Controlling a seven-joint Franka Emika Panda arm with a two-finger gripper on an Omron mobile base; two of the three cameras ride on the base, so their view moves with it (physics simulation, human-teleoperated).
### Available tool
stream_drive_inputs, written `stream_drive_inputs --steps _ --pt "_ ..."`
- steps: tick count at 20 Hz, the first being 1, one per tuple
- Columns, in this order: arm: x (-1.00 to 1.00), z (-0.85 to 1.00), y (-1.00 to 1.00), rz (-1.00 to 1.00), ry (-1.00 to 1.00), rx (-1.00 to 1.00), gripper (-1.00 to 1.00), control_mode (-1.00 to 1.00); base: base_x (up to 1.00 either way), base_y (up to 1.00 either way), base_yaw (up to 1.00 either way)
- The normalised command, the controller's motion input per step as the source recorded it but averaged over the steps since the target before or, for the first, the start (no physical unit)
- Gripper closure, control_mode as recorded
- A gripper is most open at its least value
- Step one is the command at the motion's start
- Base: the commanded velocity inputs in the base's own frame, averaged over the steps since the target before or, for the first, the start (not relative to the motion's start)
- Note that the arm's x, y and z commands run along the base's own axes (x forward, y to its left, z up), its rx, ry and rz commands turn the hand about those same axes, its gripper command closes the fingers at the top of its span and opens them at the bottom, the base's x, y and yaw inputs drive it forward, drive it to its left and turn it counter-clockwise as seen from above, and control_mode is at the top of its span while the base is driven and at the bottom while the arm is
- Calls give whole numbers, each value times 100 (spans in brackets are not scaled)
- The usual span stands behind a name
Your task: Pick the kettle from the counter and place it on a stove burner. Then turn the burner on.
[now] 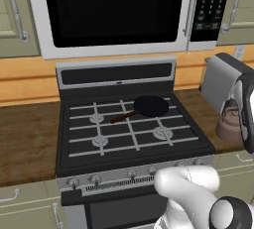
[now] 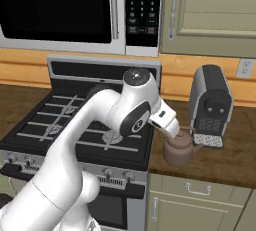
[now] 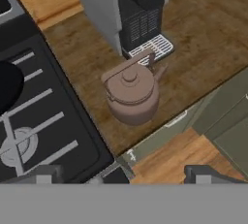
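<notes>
Claw (image 3: pixel 121 174) hangs released above the small squat copper-brown kettle (image 3: pixel 131 94), which stands on the dark wood-grain bench (image 3: pixel 203 48).

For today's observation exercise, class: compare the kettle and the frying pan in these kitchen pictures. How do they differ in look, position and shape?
Colour: the kettle is copper-brown; the frying pan is black with a brown handle.
Place: the kettle stands on the counter, beside the coffee machine; the frying pan lies on the stove's grates.
Shape: the kettle is squat and rounded with an arched top handle; the frying pan is flat with a straight side handle.
Both are cookware.
</notes>
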Motion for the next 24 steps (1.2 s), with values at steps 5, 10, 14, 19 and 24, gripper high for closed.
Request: stream_drive_inputs --steps 5,10,14,19,24 --pt "65 -34 -64 -6 17 19 -100 -100 0 0 0" --pt "60 -44 -9 -11 10 5 -100 -100 0 0 0" --pt "8 -27 0 -1 16 1 -100 -100 0 0 0" --pt "23 -40 2 -1 7 1 -100 -100 0 0 0" --pt "41 -20 4 -9 -10 0 -100 -100 0 0 0"
